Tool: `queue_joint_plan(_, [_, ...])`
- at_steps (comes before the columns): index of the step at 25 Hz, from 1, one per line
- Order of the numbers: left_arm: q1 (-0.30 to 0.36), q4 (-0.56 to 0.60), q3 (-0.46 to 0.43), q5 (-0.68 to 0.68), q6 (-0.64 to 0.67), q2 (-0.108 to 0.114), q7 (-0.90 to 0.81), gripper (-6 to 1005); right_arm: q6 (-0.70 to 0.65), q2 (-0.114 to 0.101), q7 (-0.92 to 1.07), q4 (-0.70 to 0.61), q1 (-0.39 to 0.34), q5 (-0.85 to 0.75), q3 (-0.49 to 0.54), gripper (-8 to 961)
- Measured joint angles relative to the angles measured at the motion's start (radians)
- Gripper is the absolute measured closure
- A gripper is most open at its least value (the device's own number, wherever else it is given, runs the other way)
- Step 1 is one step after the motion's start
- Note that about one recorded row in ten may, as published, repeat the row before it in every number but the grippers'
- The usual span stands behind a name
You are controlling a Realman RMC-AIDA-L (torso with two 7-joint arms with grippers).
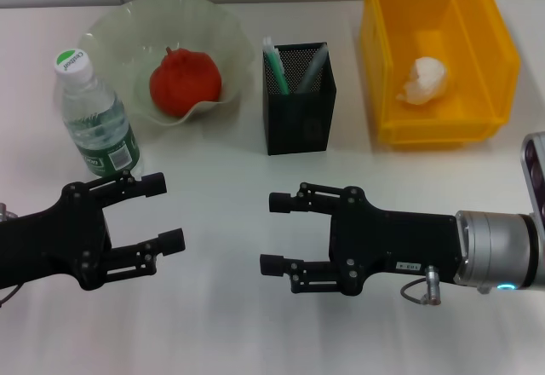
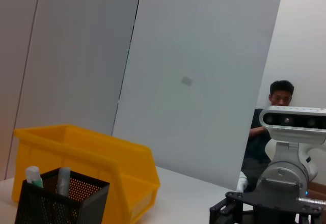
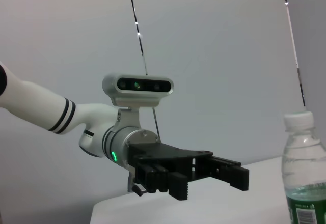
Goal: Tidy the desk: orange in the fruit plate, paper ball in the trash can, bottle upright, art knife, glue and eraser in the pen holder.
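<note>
The orange (image 1: pixel 185 82) lies in the pale-green fruit plate (image 1: pixel 119 25) at the back left. The paper ball (image 1: pixel 423 80) rests inside the yellow trash can (image 1: pixel 490 43) at the back right. The bottle (image 1: pixel 92 119) stands upright in front of the plate, just beyond my left gripper (image 1: pixel 164 212), which is open and empty. The black mesh pen holder (image 1: pixel 298 115) stands in the middle with items poking out of its top. My right gripper (image 1: pixel 274 233) is open and empty, low over the table in front of the pen holder. The eraser is out of view.
The two grippers face each other across a bare gap of white table. In the left wrist view a person (image 2: pixel 277 99) sits behind the right arm. The trash can (image 2: pixel 102 158) stands close behind the pen holder (image 2: pixel 61 198) in that view.
</note>
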Motion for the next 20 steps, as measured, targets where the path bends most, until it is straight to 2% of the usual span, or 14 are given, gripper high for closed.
queue_joint_plan(20, [0.000, 0.000, 0.008, 0.002, 0.000, -0.010, 0.002, 198, 0.006, 0.000, -0.002, 0.000, -0.005, -0.001, 0.000, 190])
